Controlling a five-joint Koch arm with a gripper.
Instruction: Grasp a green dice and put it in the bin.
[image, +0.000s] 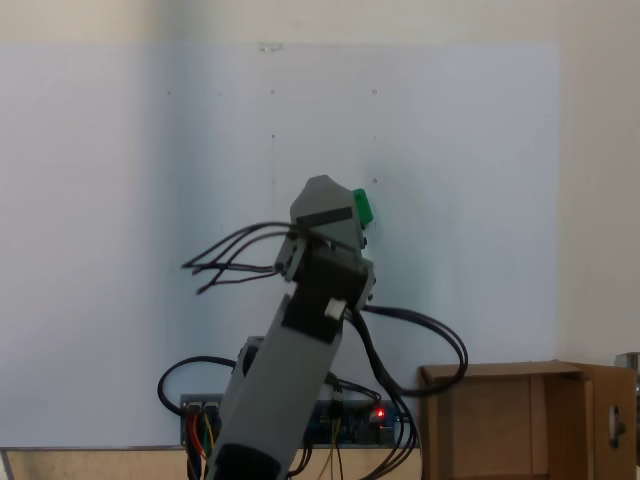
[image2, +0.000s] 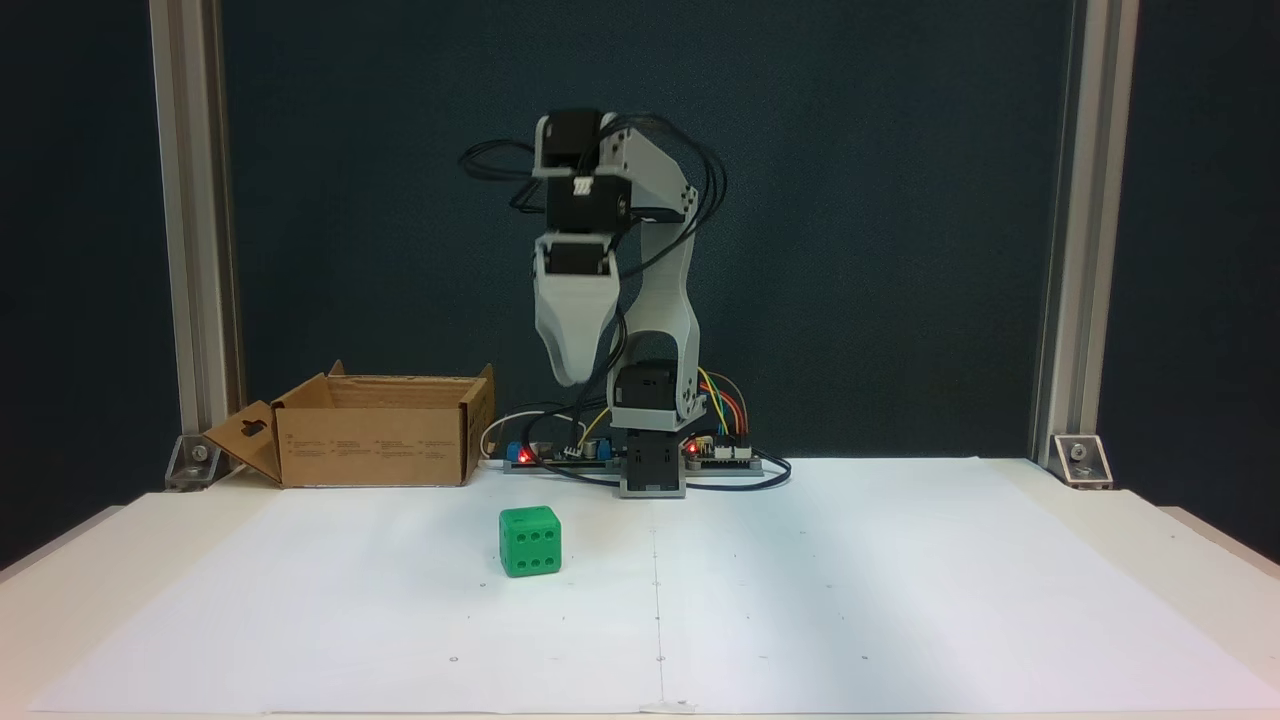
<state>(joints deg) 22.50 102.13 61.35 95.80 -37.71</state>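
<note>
The green dice (image2: 530, 541) rests on the white paper sheet (image2: 850, 600) covering the counter (image2: 1200, 540), its six-pip face toward the camera in a fixed view; in a fixed view (image: 363, 208) only a green edge shows beside the arm's tip. The end effector (image2: 572, 378) hangs above and behind the dice, apart from it, pointing downward. Only one grey tip is visible, so whether its jaws are apart or together cannot be told. The bin (image2: 375, 445), an open cardboard box, stands well to the left of the dice, beside the arm's base (image2: 652, 470).
</note>
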